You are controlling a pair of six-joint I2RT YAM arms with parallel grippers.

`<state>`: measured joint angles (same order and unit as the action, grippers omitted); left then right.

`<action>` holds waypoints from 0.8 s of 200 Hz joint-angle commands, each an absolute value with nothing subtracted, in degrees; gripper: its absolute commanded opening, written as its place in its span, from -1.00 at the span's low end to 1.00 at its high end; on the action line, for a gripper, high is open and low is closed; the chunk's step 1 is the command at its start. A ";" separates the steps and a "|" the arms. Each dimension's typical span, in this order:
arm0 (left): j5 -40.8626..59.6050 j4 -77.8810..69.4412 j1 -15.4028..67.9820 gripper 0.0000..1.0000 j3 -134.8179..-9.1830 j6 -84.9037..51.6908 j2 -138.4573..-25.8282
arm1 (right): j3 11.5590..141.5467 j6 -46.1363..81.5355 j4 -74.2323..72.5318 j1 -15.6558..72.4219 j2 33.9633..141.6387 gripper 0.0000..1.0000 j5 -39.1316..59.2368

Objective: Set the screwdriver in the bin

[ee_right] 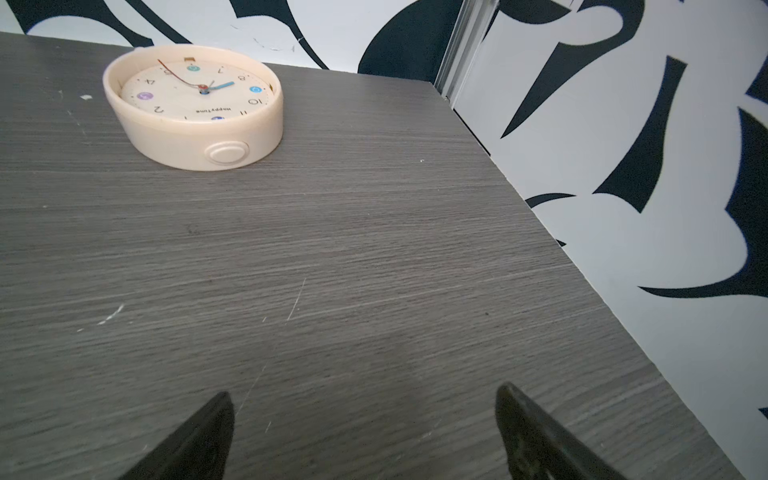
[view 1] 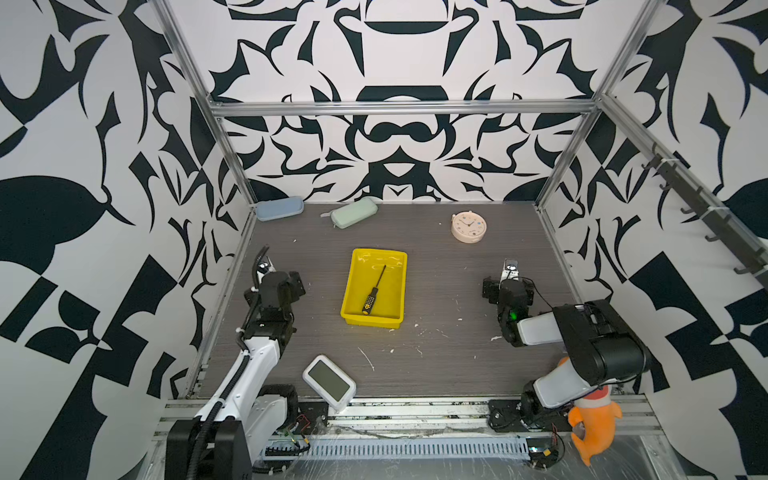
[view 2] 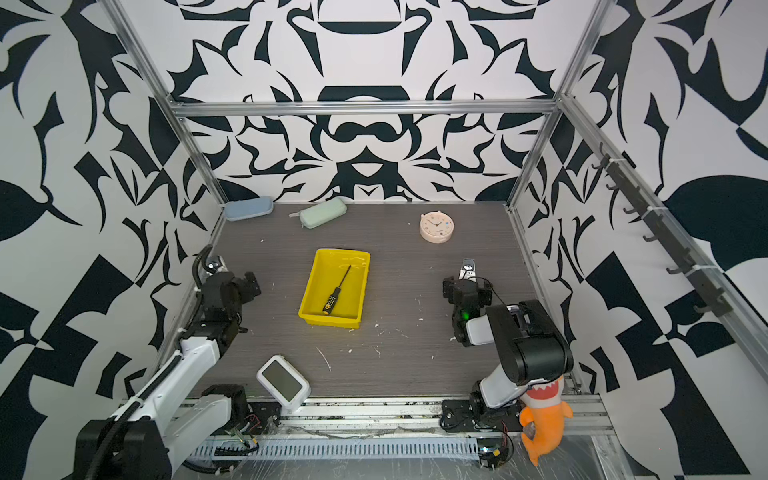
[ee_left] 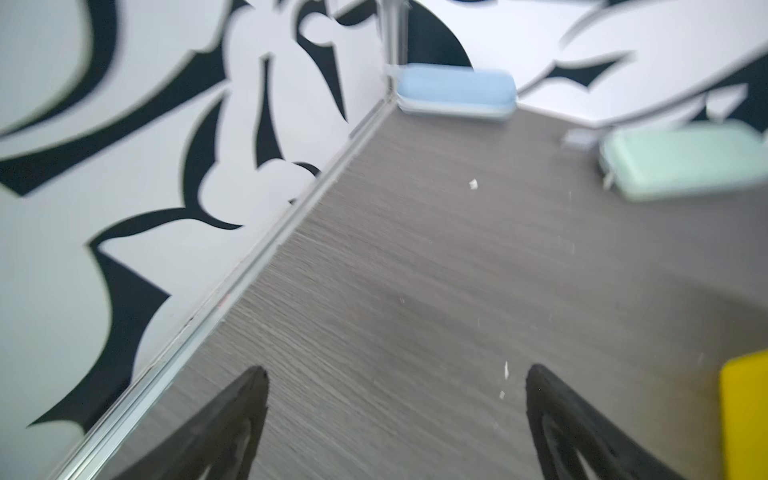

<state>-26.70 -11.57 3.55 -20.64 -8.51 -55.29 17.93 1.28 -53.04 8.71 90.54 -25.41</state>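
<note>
- Yellow bin (view 1: 372, 321), mid-tabletop (ee_right: 332, 249), holds the screwdriver (view 1: 375, 291). It lies flat inside on a diagonal, handle toward the near wall and shaft toward the far one. By my read, the task is done.
- Your left gripper (ee_left: 397, 370) has its jaws apart with nothing between them. It sits left of the bin, near it but not touching.
- Your right gripper (ee_right: 365, 390) also has its jaws apart and is empty, well off to the right.
- Risk 1: the left gripper is the closer one. Swing it low toward the middle and it can clip the rim and shove or tip the bin. The rim is shallow, so the screwdriver could slide out.
- Risk 2: reaching back in to re-grasp gains you nothing and could drag the shaft over the wall.
- Only the top views show the screwdriver inside the bin, and both do.
- The left wrist view is blurred. It catches just a yellow corner of the bin, plus the blue case (ee_left: 455, 91) and green case (ee_left: 685, 160).
- The right wrist view shows the clock (ee_right: 193, 104) and bare tabletop, no bin.
- The wrist views show the jaw gaps plainly. In the top views the grippers are too small for that.
</note>
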 commanded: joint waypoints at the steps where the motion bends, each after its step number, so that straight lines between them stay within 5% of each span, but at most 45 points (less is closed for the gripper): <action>1: -20.07 -28.29 3.52 0.99 -15.64 -0.57 -54.93 | 19.25 1.04 -55.72 8.82 89.65 0.99 -25.46; 160: -18.11 -45.29 3.25 0.99 -17.36 -5.05 -75.04 | 19.30 0.96 -55.68 8.88 89.77 0.99 -25.49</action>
